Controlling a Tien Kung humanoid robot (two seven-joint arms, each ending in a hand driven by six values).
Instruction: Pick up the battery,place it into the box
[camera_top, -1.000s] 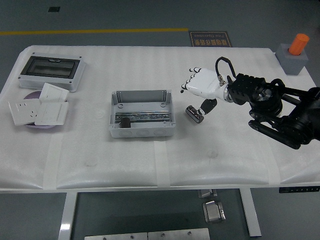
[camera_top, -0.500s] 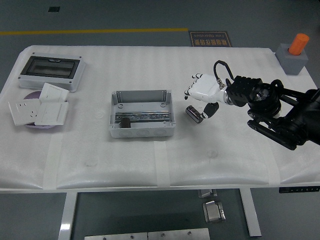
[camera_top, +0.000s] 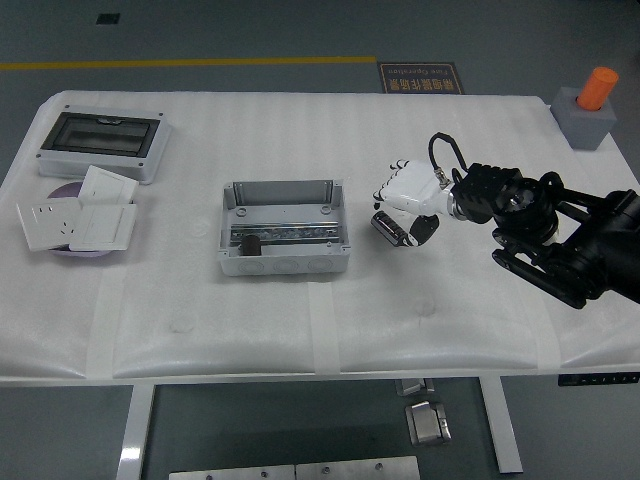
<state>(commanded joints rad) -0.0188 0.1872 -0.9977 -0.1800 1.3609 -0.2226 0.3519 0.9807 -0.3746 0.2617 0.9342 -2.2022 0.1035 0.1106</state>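
Observation:
A short silver-and-black battery (camera_top: 387, 229) lies on the white table (camera_top: 450, 130), right of the grey box (camera_top: 283, 229). The box is open on top, and a small black cylinder (camera_top: 250, 246) lies inside at its front left. My right hand (camera_top: 405, 205), white on a black arm, hovers right over the battery. Its fingers (camera_top: 388, 188) point down just behind the battery and its thumb (camera_top: 426, 228) sits beside the battery's right end. The fingers are spread and have not closed on it. The battery rests on the table.
A grey enclosure with a dark window (camera_top: 102, 142) stands at the back left. White socket plates (camera_top: 80, 220) lie on a purple disc in front of it. A grey block with an orange cylinder (camera_top: 592, 105) stands at the back right corner.
My right hand has dropped and tilted down over the battery, and its fingers have drawn closer to it. The battery and the box have not moved.

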